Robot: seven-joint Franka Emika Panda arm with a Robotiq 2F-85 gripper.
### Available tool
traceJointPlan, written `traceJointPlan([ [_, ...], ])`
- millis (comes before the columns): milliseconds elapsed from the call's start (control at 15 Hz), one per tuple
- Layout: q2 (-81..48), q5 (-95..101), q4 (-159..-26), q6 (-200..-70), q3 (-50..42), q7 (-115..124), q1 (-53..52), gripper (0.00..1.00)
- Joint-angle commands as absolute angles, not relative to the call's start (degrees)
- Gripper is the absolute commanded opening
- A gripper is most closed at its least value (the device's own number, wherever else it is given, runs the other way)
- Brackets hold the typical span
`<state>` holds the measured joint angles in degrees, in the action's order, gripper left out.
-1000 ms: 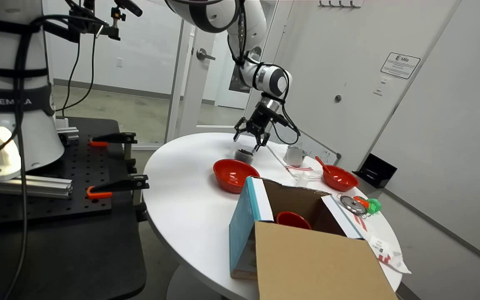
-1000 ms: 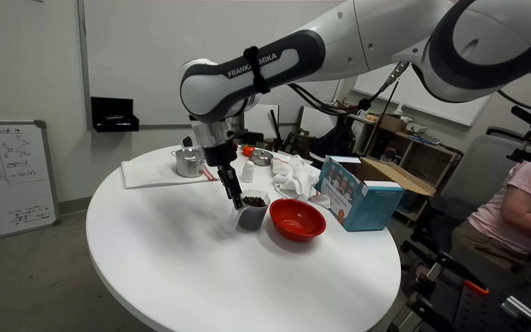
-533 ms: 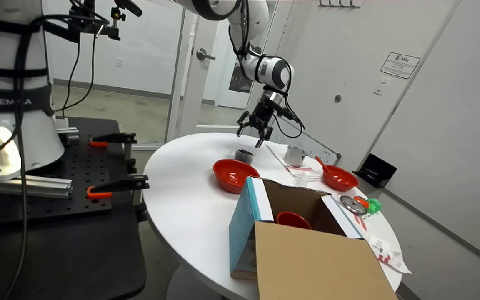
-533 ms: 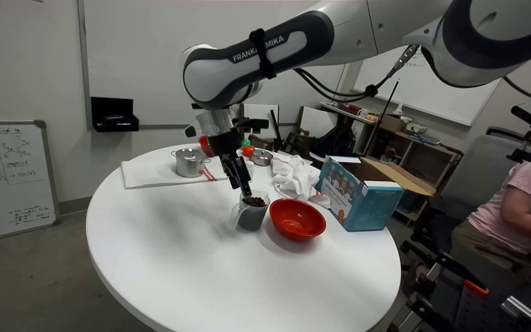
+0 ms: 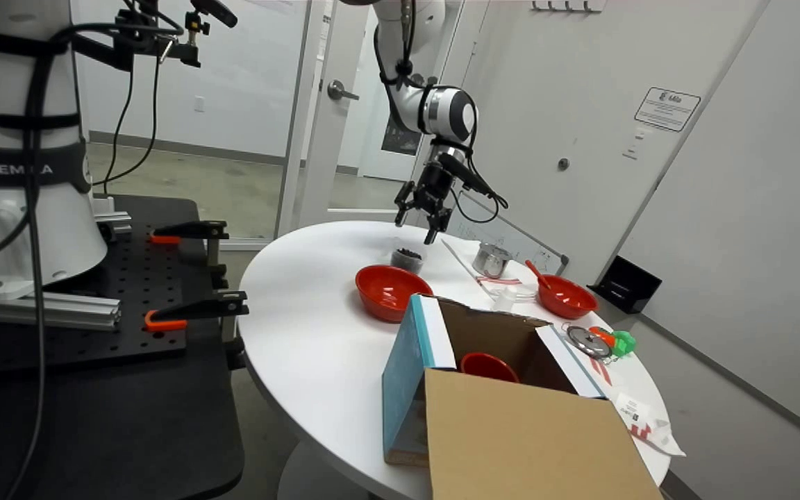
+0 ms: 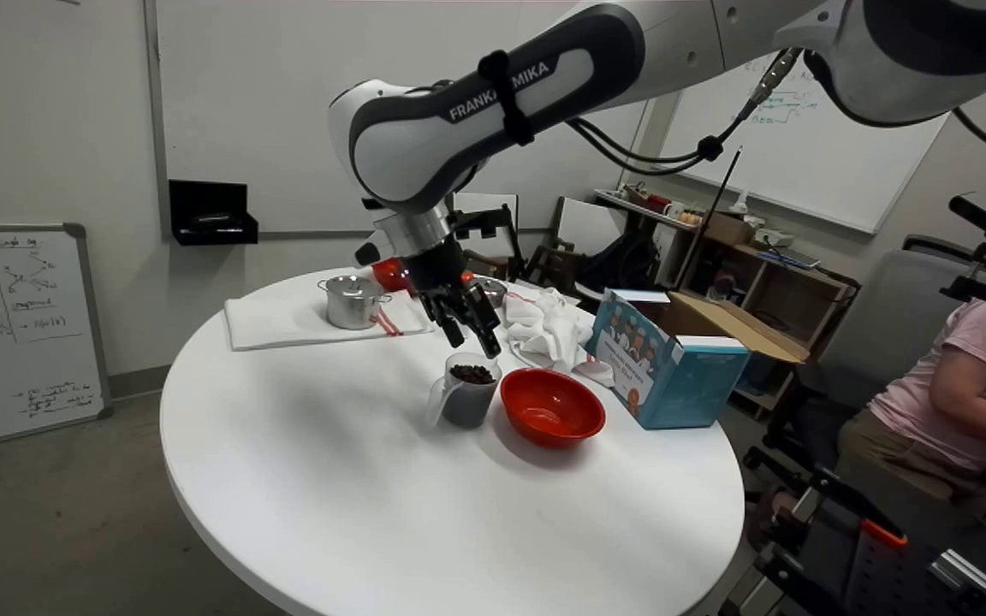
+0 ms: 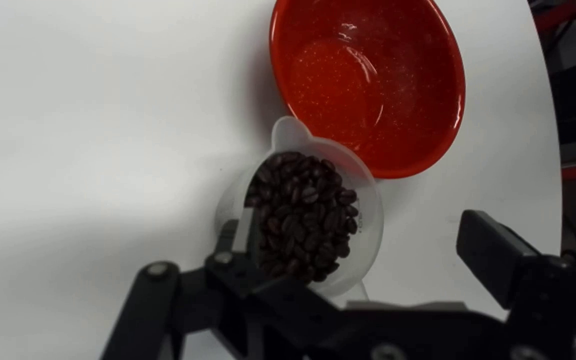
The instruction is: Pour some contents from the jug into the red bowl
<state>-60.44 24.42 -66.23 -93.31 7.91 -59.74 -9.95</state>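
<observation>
Black claw (image 7: 360, 221), wide-spread, empty, hung above the round translucent plastic jug (image 6: 469, 405), one finger (image 7: 244, 231) overlapping it in wrist view!

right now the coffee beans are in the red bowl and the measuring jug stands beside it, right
No: the wrist view shows the coffee beans in the measuring jug, not the red bowl; the jug does stand beside the bowl.
</observation>
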Motion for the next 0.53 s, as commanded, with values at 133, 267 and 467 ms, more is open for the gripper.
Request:
traceJointPlan([
  [133, -58.75, 24.56, -69.42, -96.37, 7.36, -61.03, -10.46, 1.0],
  [267, -57.85, 25.59, -72.73, -100.73, 7.73, -62.12, -10.71, 1.0],
  [467, -58.25, 25.43, -74.17, -105.39, 8.22, -65.17, -10.88, 1.0],
])
